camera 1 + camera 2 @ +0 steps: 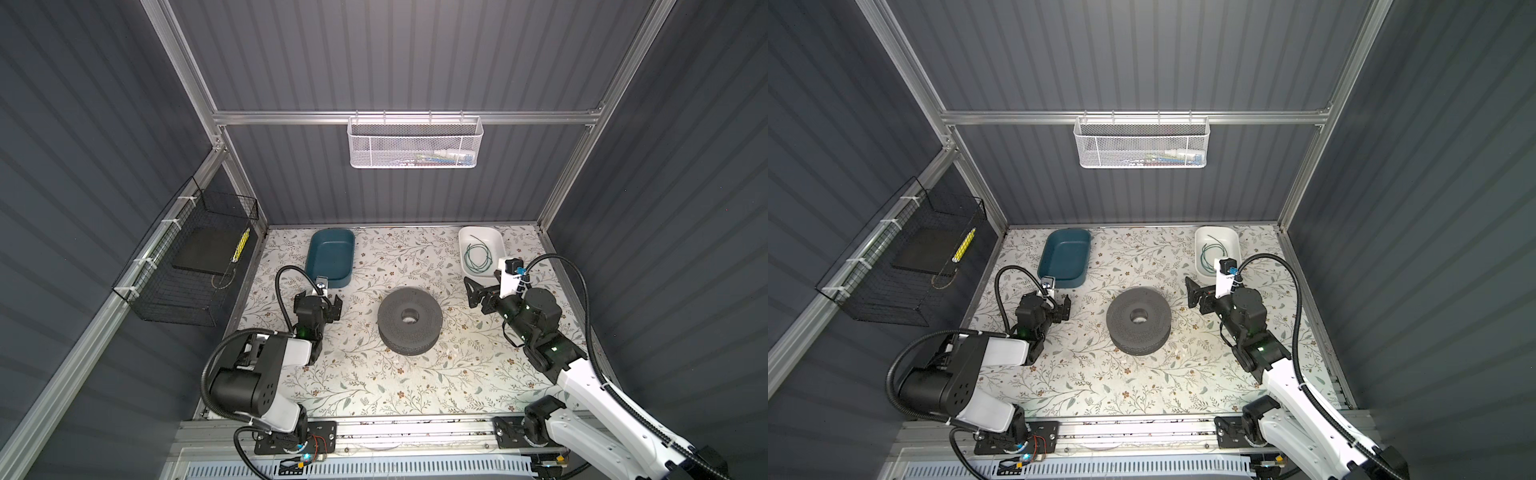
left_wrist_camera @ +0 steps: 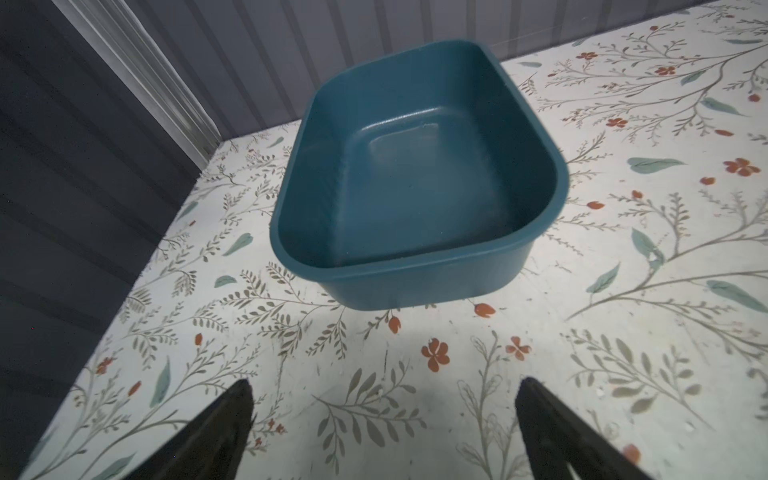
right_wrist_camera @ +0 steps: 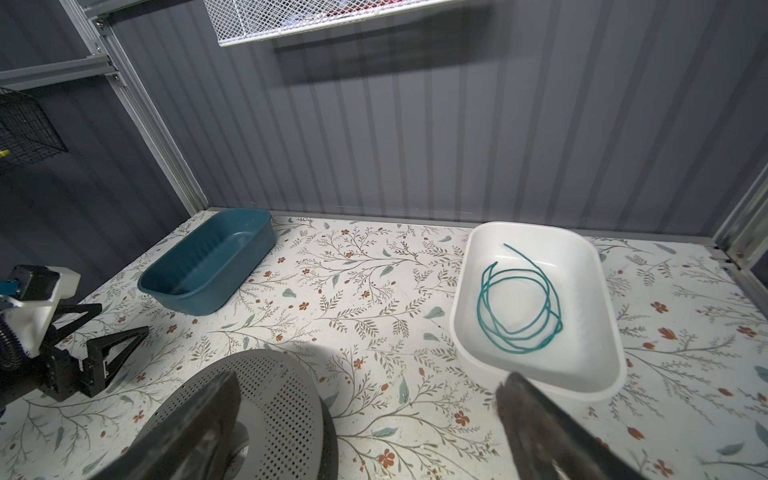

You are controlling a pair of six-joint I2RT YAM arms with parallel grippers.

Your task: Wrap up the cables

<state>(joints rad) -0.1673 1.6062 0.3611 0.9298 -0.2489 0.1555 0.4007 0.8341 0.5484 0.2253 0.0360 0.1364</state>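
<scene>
In white tray [image 1: 465,237] at far right of desk [image 1: 374,374]: green cable [image 1: 478,258], coiled in loose loops, one end poking toward far wall. Same coil plain in rt wrist view [image 3: 519,307]. Just near of tray's near-left corner, above desk: right pincer [image 1: 470,293], jaws wide apart, clear of cable, pointing left. Just near of teal tub [image 1: 332,257] at far left: left pincer [image 1: 337,308], jaws likewise spread, over bare desk in left wrist view [image 2: 386,384]. At desk centre, btwn both pincers: grey perforated spool [image 1: 390,316], lying flat. In black wire basket [image 1: 166,291] on left wall: yellow strip [image 1: 242,245], poss. another cable, too small to tell.
</scene>
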